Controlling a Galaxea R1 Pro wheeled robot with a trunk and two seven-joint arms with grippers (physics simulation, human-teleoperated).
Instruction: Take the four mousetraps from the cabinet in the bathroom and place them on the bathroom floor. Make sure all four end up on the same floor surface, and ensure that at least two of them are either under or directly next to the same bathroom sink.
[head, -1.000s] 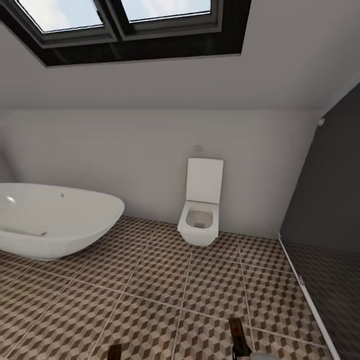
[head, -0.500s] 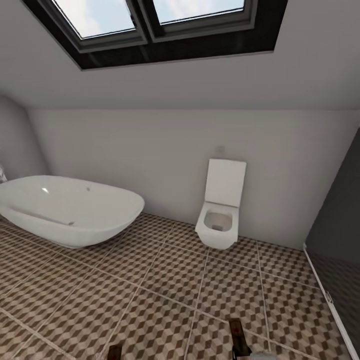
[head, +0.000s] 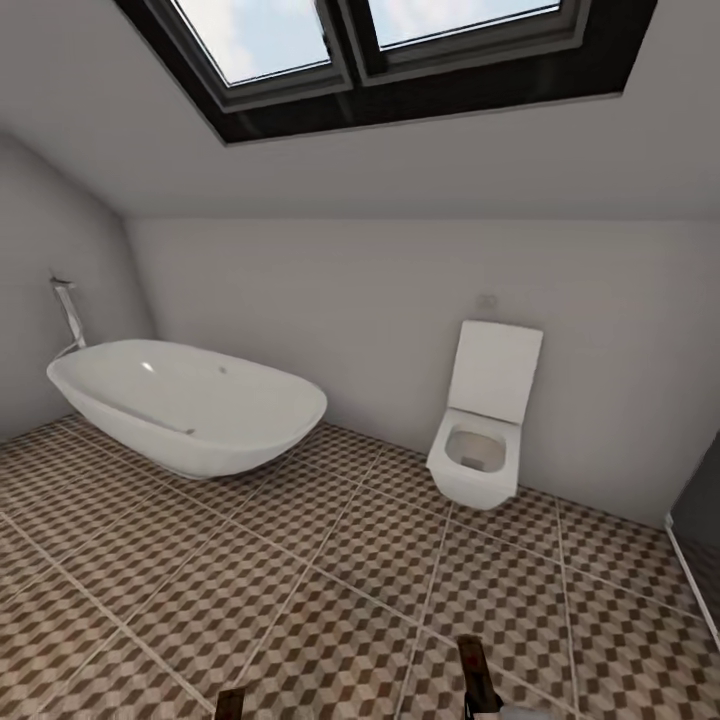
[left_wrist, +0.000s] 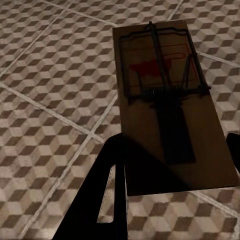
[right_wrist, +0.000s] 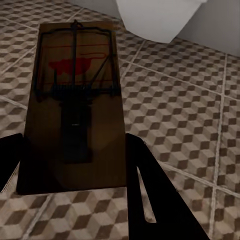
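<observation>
Carrying one mousetrap (left_wrist: 167, 105) clamped in the left fingers (left_wrist: 107, 200) and another mousetrap (right_wrist: 75, 105) in the right fingers (right_wrist: 150, 195), above the bathroom floor (head: 330, 600). They look light, stiff, thin; gripping the bare end away from the spring seems safest.

Our body: flat black gripper fingers, little else on show

At lower left of the left wrist frame we see our left gripper (left_wrist: 172, 187) finger (left_wrist: 97, 200): a flat, matte black blade with a long narrow slot. Our right gripper (right_wrist: 75, 172) finger (right_wrist: 150, 200), lower right of its frame, looks identical. A pale grey rounded part (head: 520, 712) sits at the head view's bottom edge.
</observation>
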